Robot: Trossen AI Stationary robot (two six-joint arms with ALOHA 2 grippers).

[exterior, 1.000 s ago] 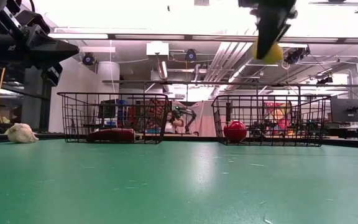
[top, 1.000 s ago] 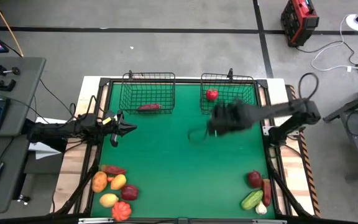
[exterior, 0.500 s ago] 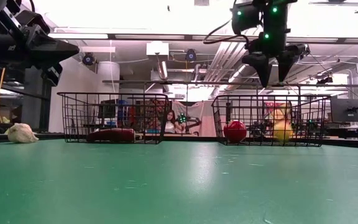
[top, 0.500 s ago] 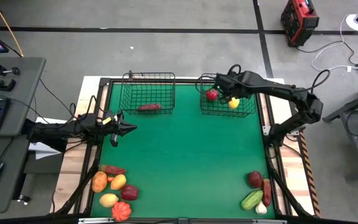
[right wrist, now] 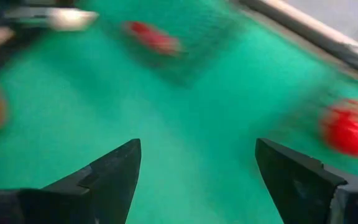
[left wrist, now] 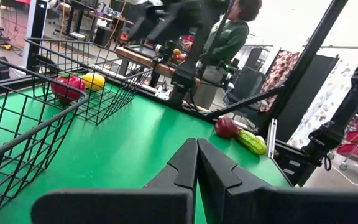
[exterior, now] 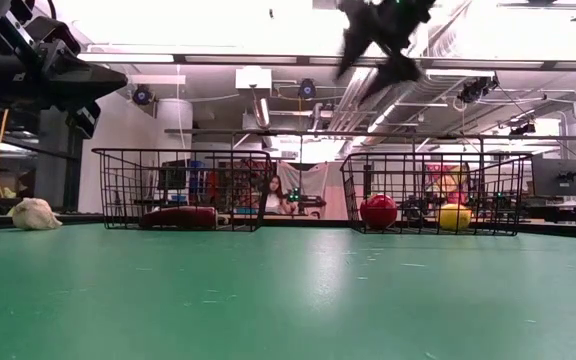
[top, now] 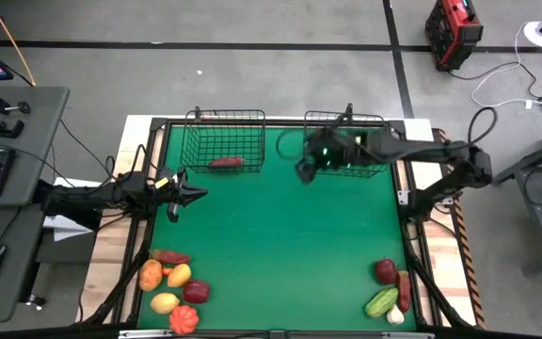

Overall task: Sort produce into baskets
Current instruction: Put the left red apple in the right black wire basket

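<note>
My right gripper [right wrist: 194,168] hangs open and empty above the near left corner of the right black wire basket [top: 376,127], clear of the green table. A red piece [exterior: 377,211] and a yellow piece [exterior: 455,217] of produce lie on that basket's floor. The left basket [top: 224,127] holds one long red piece [top: 226,162]. More produce lies on the mat in a pile at the near left corner [top: 172,287] and another at the near right corner [top: 389,287]. My left gripper [top: 184,194] waits shut at the table's left side, level, holding nothing.
Both baskets stand along the table's far edge. Open green mat [top: 280,245] lies between the baskets and the two piles. A whitish lump [exterior: 34,213] shows at the far left in the low view. A person [left wrist: 229,37] sits beyond the table.
My right gripper carried the yellow piece over the right basket, opened and let it go. The piece fell and now lies in the basket beside the red one. The gripper then turned and swung toward the table's left, off the basket's near left corner.
</note>
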